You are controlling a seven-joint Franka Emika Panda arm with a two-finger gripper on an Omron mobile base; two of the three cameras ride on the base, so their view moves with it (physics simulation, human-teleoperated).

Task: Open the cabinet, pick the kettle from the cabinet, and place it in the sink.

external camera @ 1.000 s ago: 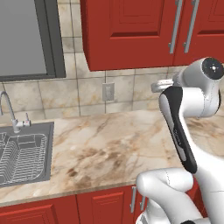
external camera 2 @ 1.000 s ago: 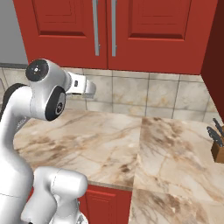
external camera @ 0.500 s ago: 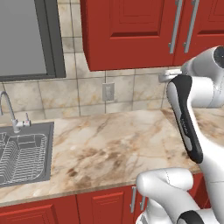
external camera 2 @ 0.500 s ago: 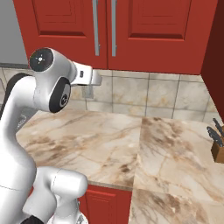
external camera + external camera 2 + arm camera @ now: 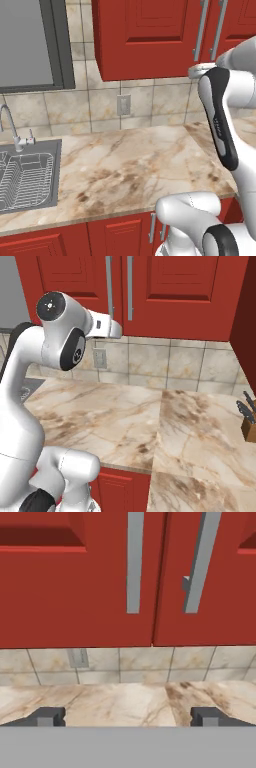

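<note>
Kettle retrieval has not started in any visible way: the kettle itself is presumably behind the closed doors, so its place cannot be confirmed. Going left to right in the left base view, the sink (image 5: 30, 175) sits at the far left of the marble surface (image 5: 135, 165), holding one wire dish rack (image 5: 22, 177) with one curved faucet (image 5: 10, 125) behind it. Next comes a bare stretch of surface under a tiled wall with one outlet (image 5: 123, 105). Above it hangs the cabinet (image 5: 150, 35), both doors shut, with two long vertical bar handles (image 5: 201, 30) side by side where the doors meet. At the far right the white arm rises, its hand lifted to about the level of the cabinet's lower edge.

In the hand view the tool (image 5: 127, 717) is spread wide, its two dark tips far apart with nothing between them. It faces the door seam, and both handles are ahead of it and above, not yet touched. In the right base view one knife block (image 5: 247, 421) stands at the right edge of the surface.

By my reading, all three steps remain: pull a door open, lift the kettle out, and carry it leftward to the sink. The arm seems to be lining up for the first of these.
</note>
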